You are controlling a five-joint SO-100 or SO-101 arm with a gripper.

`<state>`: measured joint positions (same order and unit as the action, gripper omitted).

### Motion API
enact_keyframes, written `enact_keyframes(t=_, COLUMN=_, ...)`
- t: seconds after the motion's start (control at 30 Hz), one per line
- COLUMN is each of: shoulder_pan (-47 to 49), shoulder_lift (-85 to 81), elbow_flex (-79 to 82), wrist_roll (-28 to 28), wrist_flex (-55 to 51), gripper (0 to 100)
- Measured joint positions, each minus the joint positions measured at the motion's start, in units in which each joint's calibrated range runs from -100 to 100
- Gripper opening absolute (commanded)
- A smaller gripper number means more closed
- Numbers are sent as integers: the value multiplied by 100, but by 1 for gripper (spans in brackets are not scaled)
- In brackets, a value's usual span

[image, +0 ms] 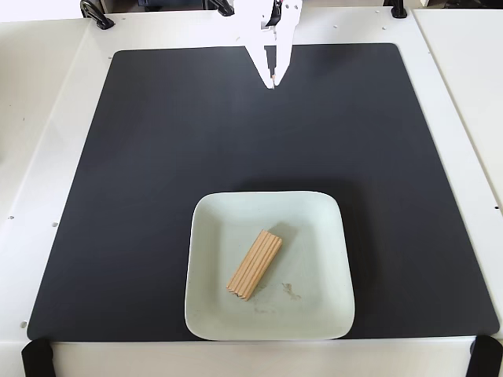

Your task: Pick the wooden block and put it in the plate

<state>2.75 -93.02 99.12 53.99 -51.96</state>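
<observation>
The wooden block [255,264], light tan with lengthwise grain, lies diagonally inside the plate [330,236], a square pale mint-white dish near the front of the black mat. My white gripper [272,82] hangs at the top centre of the fixed view, far behind the plate, with its fingertips together and nothing between them.
A black mat [157,157] covers most of the white table [47,118]. Black clamps [96,14] sit at the table's far edge and black straps [36,358] at the front corners. A second white surface [471,63] adjoins on the right.
</observation>
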Motion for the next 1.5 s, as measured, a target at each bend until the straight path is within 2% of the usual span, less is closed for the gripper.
enact_keyframes(t=0.17, shoulder_pan=116, shoulder_lift=-476, elbow_flex=0, wrist_roll=0, wrist_flex=-1429, gripper=1)
enact_keyframes(t=0.43, shoulder_pan=77, shoulder_lift=-510, elbow_flex=0, wrist_roll=0, wrist_flex=-2423, gripper=1)
enact_keyframes(t=1.5, shoulder_pan=97, shoulder_lift=-510, elbow_flex=0, wrist_roll=0, wrist_flex=-2628, gripper=1)
